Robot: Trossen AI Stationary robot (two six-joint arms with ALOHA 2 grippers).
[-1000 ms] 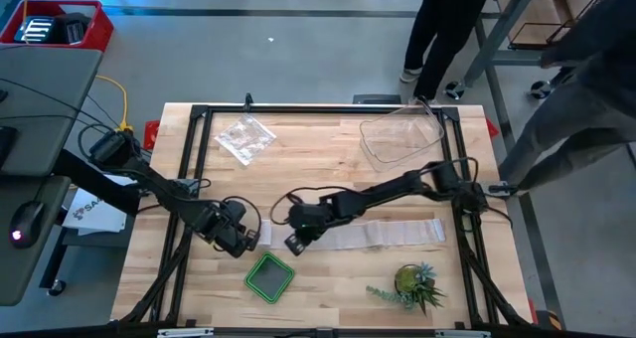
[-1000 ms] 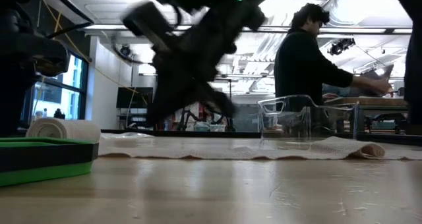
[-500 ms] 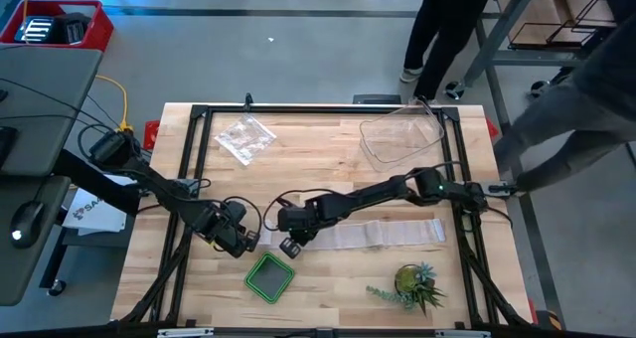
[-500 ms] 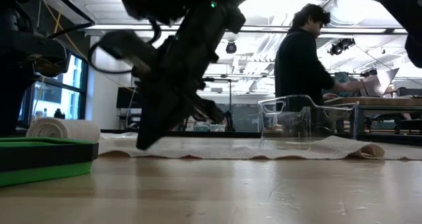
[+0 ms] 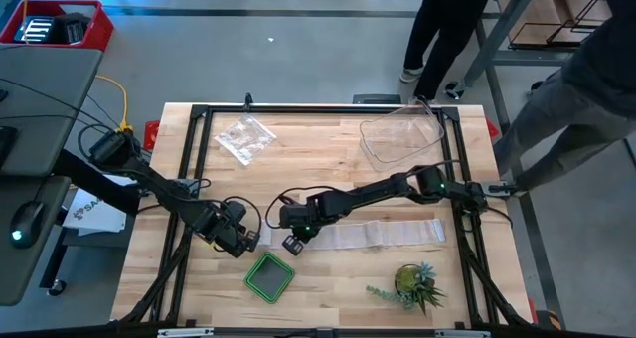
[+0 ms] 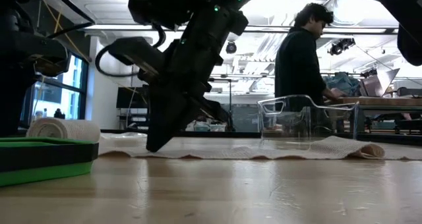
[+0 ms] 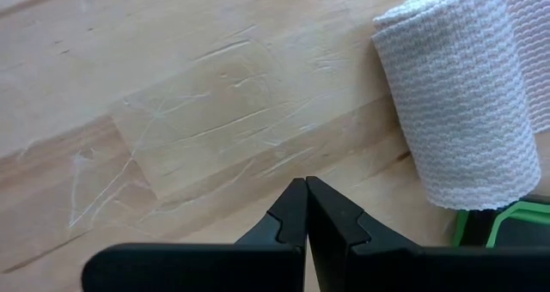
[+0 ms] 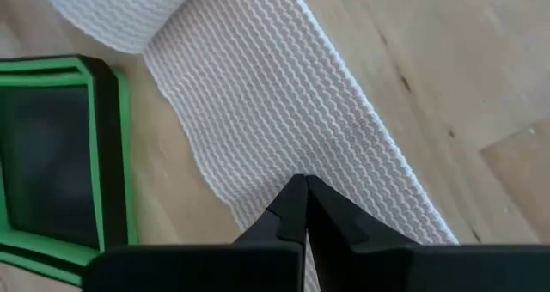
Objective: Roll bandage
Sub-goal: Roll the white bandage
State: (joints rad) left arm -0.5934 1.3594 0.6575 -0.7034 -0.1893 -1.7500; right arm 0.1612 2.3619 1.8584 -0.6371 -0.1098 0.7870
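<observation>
Bandage (image 5: 383, 233), thin white gauze strip: lying flat across the wooden surface (image 5: 328, 288), one end wound into a small roll (image 7: 468, 94); most is remaining unrolled. Right tool (image 8: 302, 193), clenched, is pressing the strip; left tool (image 7: 305, 197), clenched, is waiting beside the roll.

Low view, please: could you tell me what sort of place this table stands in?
Probably an open workshop or lab hall. Exposed ducts and strip lights run overhead, a person works at a cluttered bench behind, and tall windows show at one side.
</observation>
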